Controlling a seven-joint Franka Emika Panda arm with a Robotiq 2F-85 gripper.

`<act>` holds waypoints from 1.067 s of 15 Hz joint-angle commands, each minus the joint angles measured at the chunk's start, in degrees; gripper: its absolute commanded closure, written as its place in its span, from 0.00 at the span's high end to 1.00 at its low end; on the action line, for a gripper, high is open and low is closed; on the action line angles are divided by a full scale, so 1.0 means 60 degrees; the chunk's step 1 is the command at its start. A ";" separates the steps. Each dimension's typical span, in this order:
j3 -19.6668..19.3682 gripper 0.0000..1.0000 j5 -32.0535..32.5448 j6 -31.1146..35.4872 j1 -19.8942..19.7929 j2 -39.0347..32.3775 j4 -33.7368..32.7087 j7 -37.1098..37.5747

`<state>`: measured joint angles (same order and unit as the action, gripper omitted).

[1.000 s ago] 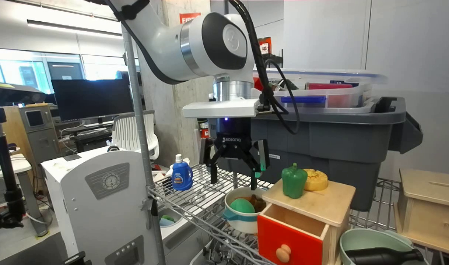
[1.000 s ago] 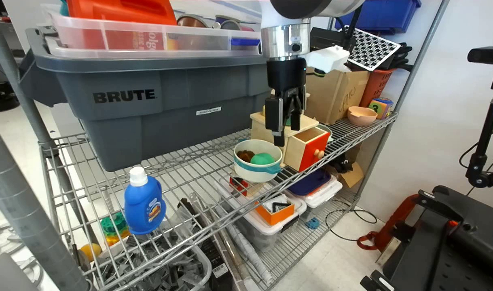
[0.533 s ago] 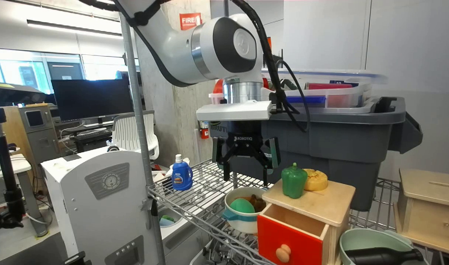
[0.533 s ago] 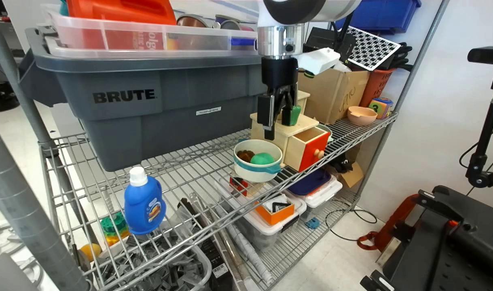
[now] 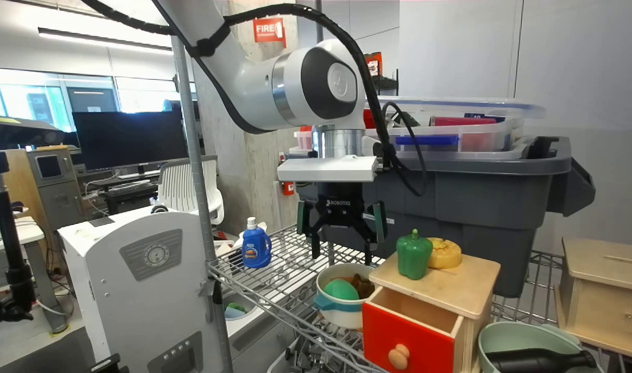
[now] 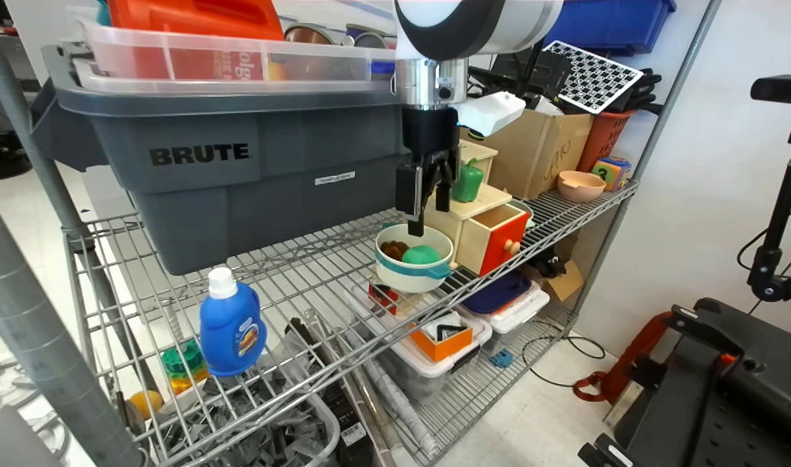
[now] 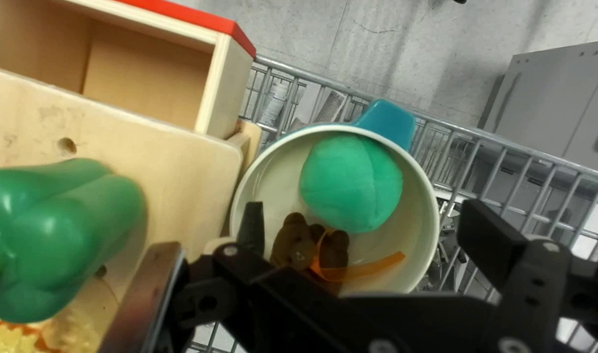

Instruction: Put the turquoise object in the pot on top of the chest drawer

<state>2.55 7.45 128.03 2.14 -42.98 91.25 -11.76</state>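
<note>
pale wall [image 5: 450, 57] at the back, grey tote [image 6: 285, 201] along the rear edge of the wire shelf [image 6: 304, 272]. near the front edge, pot [image 6: 405, 279] with teal handle [image 7: 389, 122]; inside, on the handle side, turquoise object [image 7: 350, 182], just beside small brown shapes [image 7: 294, 240] and orange strip [image 7: 377, 270]. next to the pot, chest drawer [image 5: 450, 290] with red front [image 5: 419, 344] ajar; on its flat top, upright green pepper [image 5: 414, 256] and, toward the back edge, yellow piece [image 5: 444, 254]. above the pot, gripper [image 5: 341, 256], spread wide at the tips. toward the shelf's front corner, blue bottle [image 6: 233, 331].
</note>
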 commanded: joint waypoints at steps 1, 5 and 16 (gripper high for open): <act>0.0121 1.00 0.0010 0.0004 0.0033 -0.0205 -0.0307 -0.0190; 0.0096 1.00 -0.0009 -0.0037 -0.0008 -0.0347 -0.0495 -0.0190; 0.0079 1.00 -0.0017 -0.0185 -0.0101 -0.1075 -0.1339 -0.0203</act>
<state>2.88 7.45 128.01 1.59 -47.31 86.28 -11.76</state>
